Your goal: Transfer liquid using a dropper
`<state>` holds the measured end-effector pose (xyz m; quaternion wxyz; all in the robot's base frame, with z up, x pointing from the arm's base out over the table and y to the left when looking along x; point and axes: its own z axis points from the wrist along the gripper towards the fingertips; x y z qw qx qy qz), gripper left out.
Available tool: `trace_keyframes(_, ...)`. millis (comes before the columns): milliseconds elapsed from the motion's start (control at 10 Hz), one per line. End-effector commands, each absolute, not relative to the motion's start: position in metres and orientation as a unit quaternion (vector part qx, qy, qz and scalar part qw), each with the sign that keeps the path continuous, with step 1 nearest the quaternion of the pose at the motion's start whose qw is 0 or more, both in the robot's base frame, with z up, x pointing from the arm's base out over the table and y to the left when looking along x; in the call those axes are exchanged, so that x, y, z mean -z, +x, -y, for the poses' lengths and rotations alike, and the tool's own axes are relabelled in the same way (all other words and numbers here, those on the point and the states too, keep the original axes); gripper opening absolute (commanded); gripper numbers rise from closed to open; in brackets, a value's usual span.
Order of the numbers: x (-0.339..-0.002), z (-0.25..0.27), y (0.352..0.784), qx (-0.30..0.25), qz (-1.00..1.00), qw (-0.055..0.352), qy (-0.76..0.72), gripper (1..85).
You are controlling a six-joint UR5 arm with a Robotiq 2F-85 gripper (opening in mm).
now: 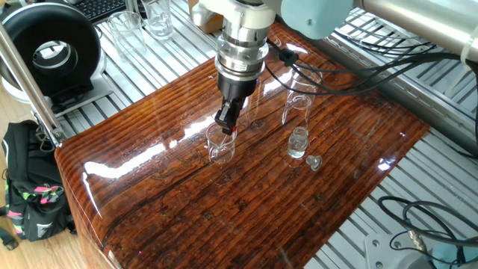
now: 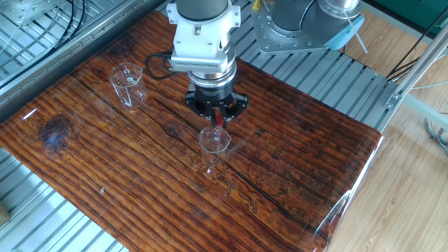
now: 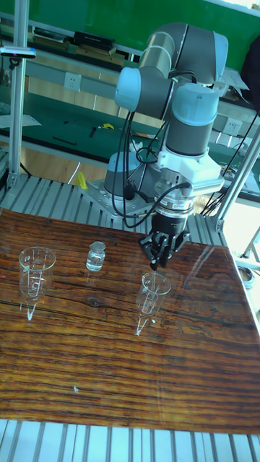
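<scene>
Glossy dark wood table [image 1: 261, 194], clear glass beaker [image 1: 220, 143] mid-top. Black 2-finger gripper [image 1: 228, 119] right above that beaker, clamped on red bulb of thin clear dropper [image 2: 218, 124], tube hanging into beaker. Small clear glass bottle [image 1: 298, 142] near beaker, tiny glass stopper [image 1: 314, 161] beside it.

Two fixed views high, opposite sides; tall view low, frontal; all share table [image 1: 246, 202].
</scene>
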<state>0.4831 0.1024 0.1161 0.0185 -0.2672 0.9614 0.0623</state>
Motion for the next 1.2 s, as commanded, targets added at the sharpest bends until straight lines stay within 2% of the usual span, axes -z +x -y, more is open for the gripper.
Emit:
trace_keyframes(0,-0.119,-0.107,0.486,-0.07,-0.955,0.024,-0.286,36.3)
trace_keyframes(100,-0.119,-0.107,0.486,-0.071,-0.955,0.025,-0.287,39.0)
trace_keyframes(600,-0.131,-0.107,0.487,-0.067,-0.956,0.024,-0.285,41.3)
trace_keyframes(1100,-0.158,-0.115,0.5,-0.053,-0.963,0.038,-0.262,39.7)
